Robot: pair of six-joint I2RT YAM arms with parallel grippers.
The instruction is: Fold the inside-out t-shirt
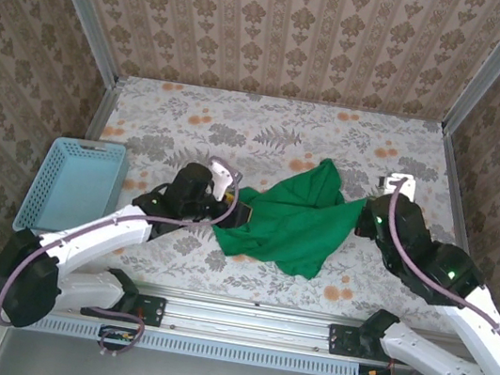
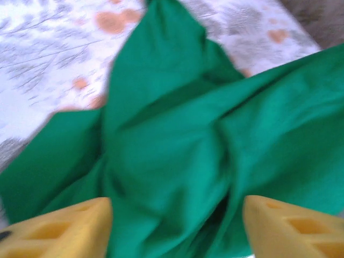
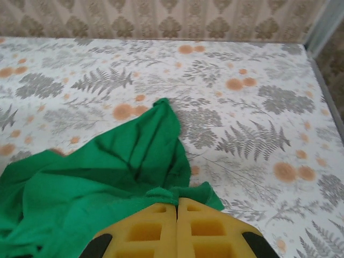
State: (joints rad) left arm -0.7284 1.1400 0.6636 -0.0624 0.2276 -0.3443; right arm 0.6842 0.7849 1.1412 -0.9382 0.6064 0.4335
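The bright green inside-out t-shirt (image 1: 297, 219) lies crumpled in the middle of the flower-patterned table, stretched between both arms. My right gripper (image 3: 177, 201) is shut, its yellow fingers pinching a bunched edge of the t-shirt (image 3: 107, 183) at the cloth's right side (image 1: 365, 211). At the cloth's left edge my left gripper (image 1: 238, 214) stands open. In the left wrist view its yellow fingertips (image 2: 59, 228) are wide apart, with the green cloth (image 2: 177, 145) lying loose between and beyond them.
A light-blue plastic basket (image 1: 75, 181) stands at the table's left edge. Patterned walls close in the table on three sides, with metal rails (image 1: 104, 88) at the corners. Bare tabletop (image 1: 268, 133) stretches behind the t-shirt.
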